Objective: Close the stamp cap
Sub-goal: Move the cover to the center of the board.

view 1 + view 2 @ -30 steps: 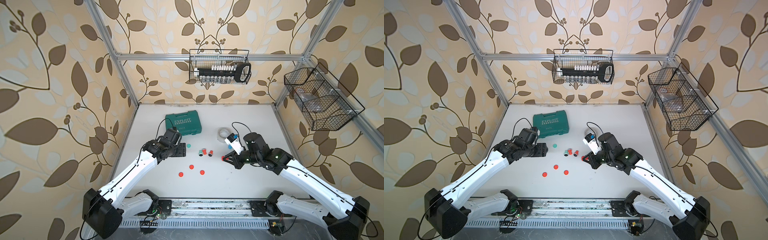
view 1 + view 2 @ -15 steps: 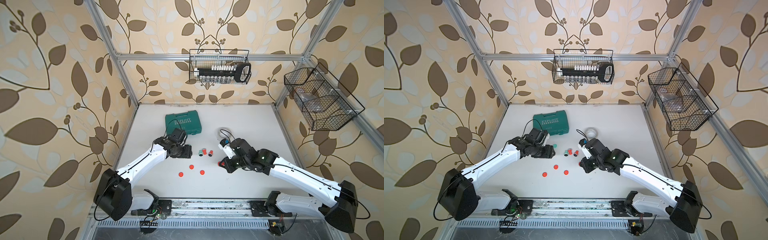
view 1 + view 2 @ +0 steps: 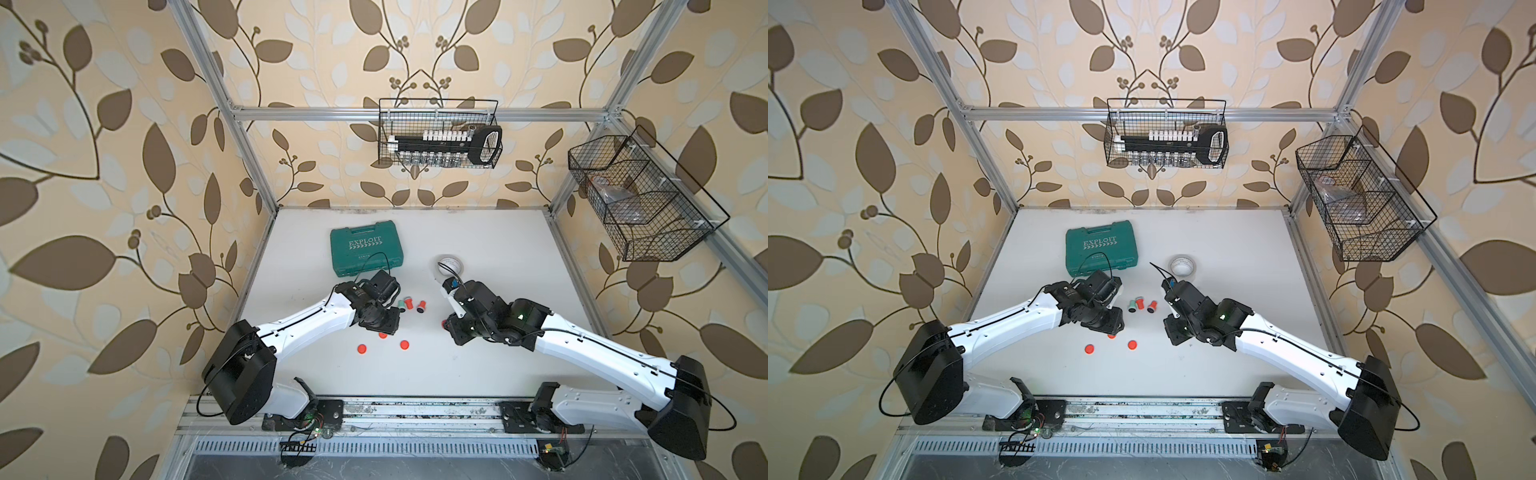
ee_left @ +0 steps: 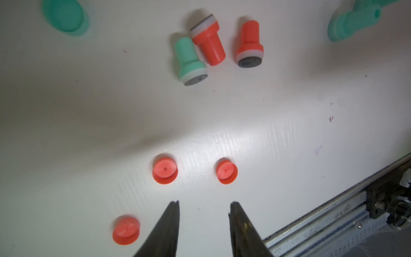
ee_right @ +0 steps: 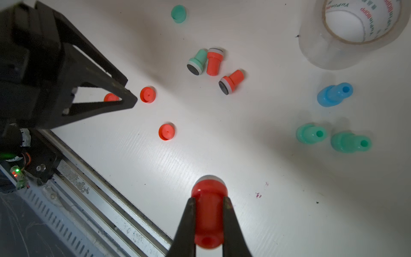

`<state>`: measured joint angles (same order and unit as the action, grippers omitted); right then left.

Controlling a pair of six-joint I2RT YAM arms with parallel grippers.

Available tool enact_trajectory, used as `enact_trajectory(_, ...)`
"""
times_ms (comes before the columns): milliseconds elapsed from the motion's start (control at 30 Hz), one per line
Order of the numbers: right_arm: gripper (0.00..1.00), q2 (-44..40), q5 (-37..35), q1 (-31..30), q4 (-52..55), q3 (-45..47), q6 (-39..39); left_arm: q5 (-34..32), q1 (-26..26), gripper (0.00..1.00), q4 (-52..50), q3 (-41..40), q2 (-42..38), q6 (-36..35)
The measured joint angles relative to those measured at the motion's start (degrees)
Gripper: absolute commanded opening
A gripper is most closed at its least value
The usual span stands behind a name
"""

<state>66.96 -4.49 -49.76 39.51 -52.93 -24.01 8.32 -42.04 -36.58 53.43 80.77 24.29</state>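
Right gripper (image 5: 208, 201) is clamping a red stamp (image 5: 208, 191) for capping; left gripper (image 4: 203, 208), jaws apart and empty, is hovering near red caps (image 4: 165, 170).

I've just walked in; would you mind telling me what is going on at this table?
The right gripper has its fingers shut on a red stamp. The left gripper hovers open and empty over three loose red caps on the white table; none is picked up yet. Three uncapped stamps, one green and two red, lie on their sides nearby. No cap has gone onto the held stamp yet.
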Motion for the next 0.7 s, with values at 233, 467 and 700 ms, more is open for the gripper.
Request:
enact_trajectory(233,0.00,-2.51,-1.38,1.49,0.09,0.24,-0.02,-2.25,-7.34,0.27,-2.23,3.48,6.95,3.08)
enact_trajectory(467,0.00,-5.86,-1.75,3.21,0.44,1.90,0.00,-4.33,-8.63,0.19,-3.52,6.47,10.95,4.87)
enact_trajectory(700,0.00,-8.00,-1.77,4.20,0.79,3.28,0.02,-4.33,-9.60,0.15,-4.20,8.02,14.34,6.14)
